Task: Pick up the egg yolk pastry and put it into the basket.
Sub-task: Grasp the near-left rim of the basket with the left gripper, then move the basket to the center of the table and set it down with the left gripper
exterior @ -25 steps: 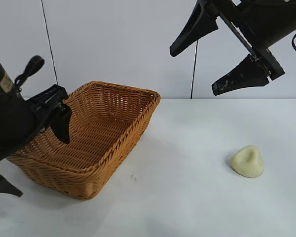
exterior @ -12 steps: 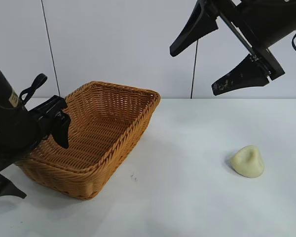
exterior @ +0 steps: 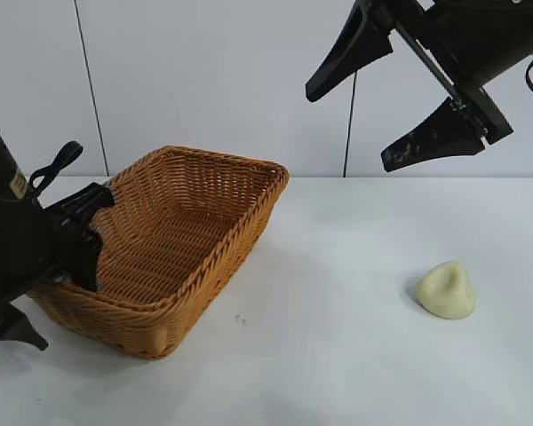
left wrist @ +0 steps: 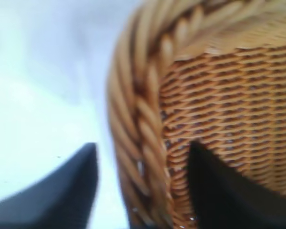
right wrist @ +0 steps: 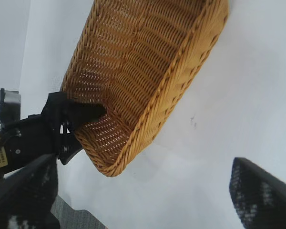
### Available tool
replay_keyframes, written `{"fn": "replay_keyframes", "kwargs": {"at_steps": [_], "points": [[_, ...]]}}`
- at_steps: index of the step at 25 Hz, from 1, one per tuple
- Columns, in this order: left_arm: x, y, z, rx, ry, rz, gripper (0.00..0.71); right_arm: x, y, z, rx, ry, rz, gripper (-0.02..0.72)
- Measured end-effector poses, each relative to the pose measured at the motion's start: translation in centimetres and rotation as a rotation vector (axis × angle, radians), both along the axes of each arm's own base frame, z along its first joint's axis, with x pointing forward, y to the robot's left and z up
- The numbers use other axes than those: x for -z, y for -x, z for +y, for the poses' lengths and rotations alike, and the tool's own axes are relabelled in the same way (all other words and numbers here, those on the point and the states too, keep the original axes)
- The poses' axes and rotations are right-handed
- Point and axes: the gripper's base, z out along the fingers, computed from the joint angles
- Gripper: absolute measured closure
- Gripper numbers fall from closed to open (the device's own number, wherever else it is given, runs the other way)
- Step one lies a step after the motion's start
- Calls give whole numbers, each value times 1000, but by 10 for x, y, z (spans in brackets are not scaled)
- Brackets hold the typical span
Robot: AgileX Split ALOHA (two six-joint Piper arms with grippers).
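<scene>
Exterior view: left gripper [exterior: 82, 244] straddled the basket [exterior: 218, 253] rim; pastry [exterior: 447, 290] lay on the table [exterior: 338, 355], well apart to the right.
Left wrist view showed one finger [left wrist: 62, 195] outside and one inside the braided rim, clamped on it; fingertips cut off; right gripper [exterior: 400, 93] hung high, spread wide, holding nothing; a pale label on the left arm was unreadable.
</scene>
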Motion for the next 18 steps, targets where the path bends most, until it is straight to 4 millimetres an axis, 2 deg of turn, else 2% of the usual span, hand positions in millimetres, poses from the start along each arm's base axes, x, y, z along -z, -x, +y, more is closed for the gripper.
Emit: {"fn": "replay_keyframes", "kwargs": {"at_steps": [7, 15, 18], "points": [[-16, -11, -4, 159, 15, -30, 619, 0, 0, 0, 0, 0, 0, 6], [-38, -45, 29, 260, 66, -46, 619, 0, 0, 0, -1, 0, 1, 6], [-44, -56, 36, 368, 50, -54, 619, 0, 0, 0, -1, 0, 1, 6]]}}
